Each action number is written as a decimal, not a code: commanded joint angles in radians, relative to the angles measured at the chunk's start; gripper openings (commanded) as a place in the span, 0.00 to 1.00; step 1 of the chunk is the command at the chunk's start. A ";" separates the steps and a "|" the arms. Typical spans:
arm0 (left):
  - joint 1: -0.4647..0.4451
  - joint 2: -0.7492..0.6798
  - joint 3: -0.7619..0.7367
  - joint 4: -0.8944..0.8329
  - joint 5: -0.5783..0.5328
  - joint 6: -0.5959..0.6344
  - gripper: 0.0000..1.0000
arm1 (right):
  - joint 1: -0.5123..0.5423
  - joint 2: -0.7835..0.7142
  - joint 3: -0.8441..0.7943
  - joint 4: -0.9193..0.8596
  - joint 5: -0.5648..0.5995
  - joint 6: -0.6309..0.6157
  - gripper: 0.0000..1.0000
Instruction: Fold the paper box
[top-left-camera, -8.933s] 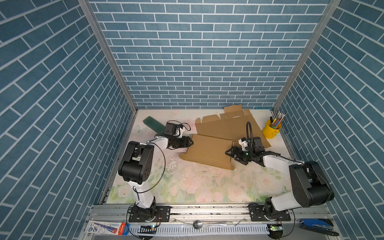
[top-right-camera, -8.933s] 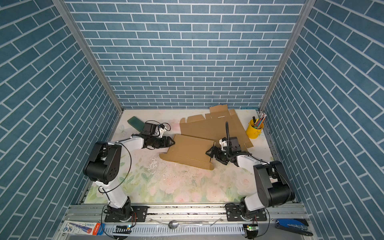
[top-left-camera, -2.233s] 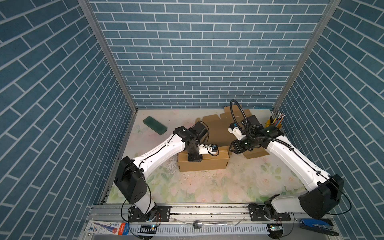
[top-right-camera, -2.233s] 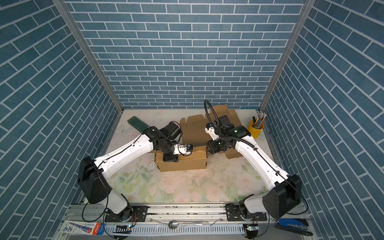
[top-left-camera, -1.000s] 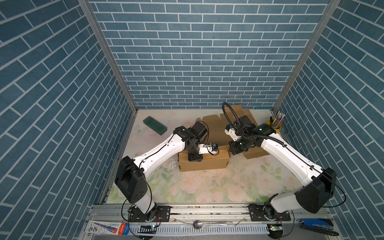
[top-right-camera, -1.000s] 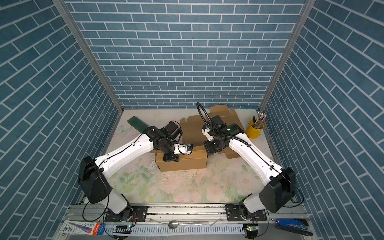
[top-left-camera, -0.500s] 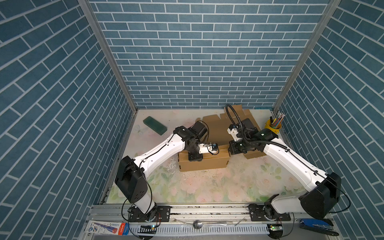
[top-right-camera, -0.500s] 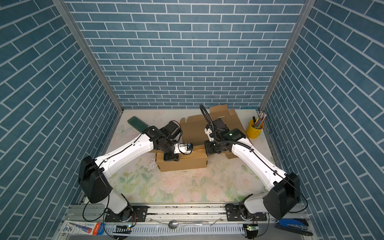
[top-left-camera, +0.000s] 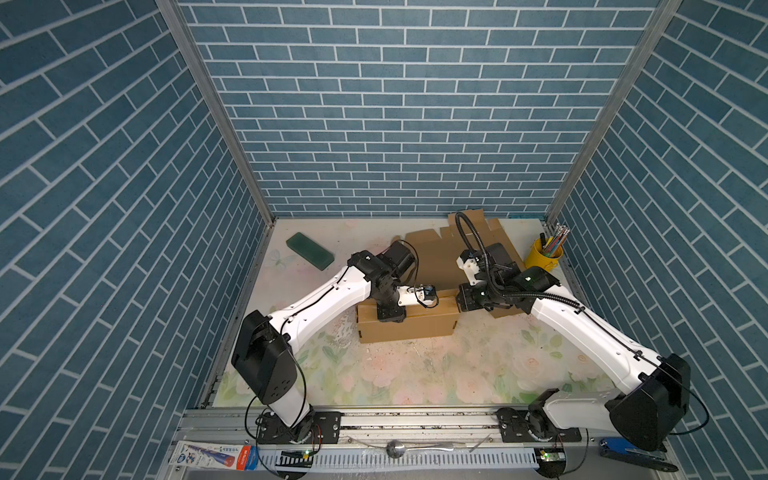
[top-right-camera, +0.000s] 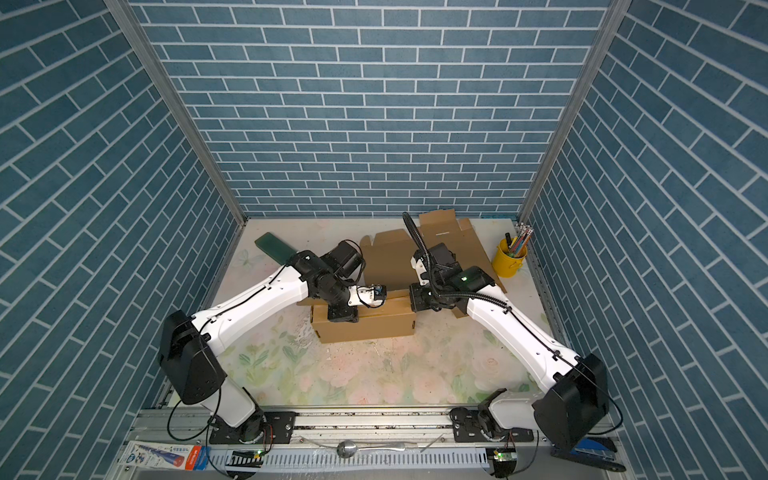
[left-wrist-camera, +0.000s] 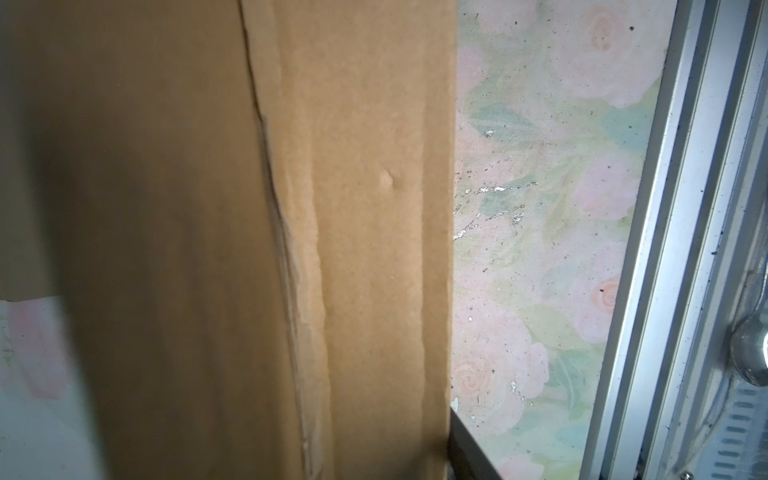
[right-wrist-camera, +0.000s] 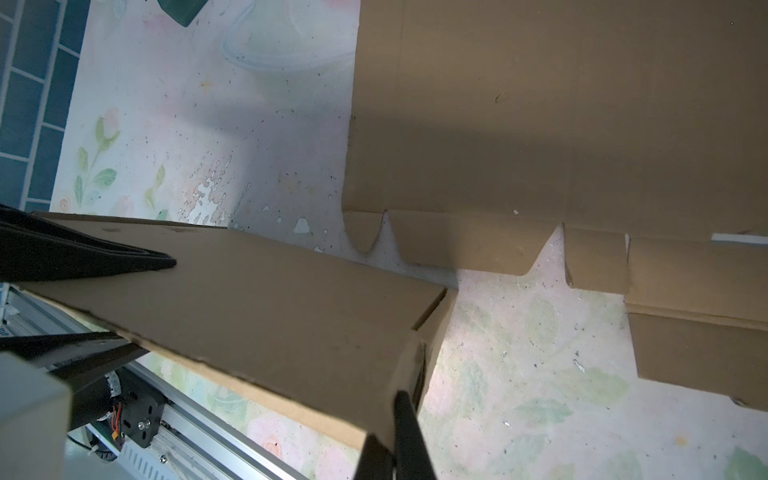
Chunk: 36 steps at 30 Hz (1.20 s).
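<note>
Box (top-left-camera: 424, 326) half-formed: left gripper (top-left-camera: 390, 313) straddles its top edge, grip unclear; right gripper (top-left-camera: 462, 300), fingers pressed together, should tuck the end flap (right-wrist-camera: 432, 332).

Both top views are taken from high above the front rail (top-left-camera: 415, 420), aimed down toward the back wall (top-left-camera: 395, 124); the whole table (top-right-camera: 374, 374) is covered from afar, almost identically. Left wrist view is held hard against the box (left-wrist-camera: 365, 249), front rail seen beyond. Right wrist view is set close over the box's end, faced across the table. Box, table and front rail are shared by all.
</note>
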<state>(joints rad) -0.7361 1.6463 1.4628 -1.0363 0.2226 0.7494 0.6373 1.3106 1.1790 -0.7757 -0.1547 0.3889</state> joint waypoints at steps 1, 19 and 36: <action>-0.002 0.062 -0.015 -0.014 -0.003 0.004 0.49 | 0.008 0.016 -0.063 -0.040 0.049 0.033 0.00; -0.003 0.052 0.029 -0.010 -0.041 -0.004 0.61 | 0.037 0.010 -0.081 -0.022 0.092 0.037 0.00; 0.042 -0.256 -0.064 0.184 0.021 -0.153 0.76 | 0.041 0.003 -0.083 -0.008 0.108 0.054 0.00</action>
<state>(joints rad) -0.7170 1.4597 1.4384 -0.9081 0.2237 0.6693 0.6701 1.2980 1.1431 -0.7124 -0.0639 0.4019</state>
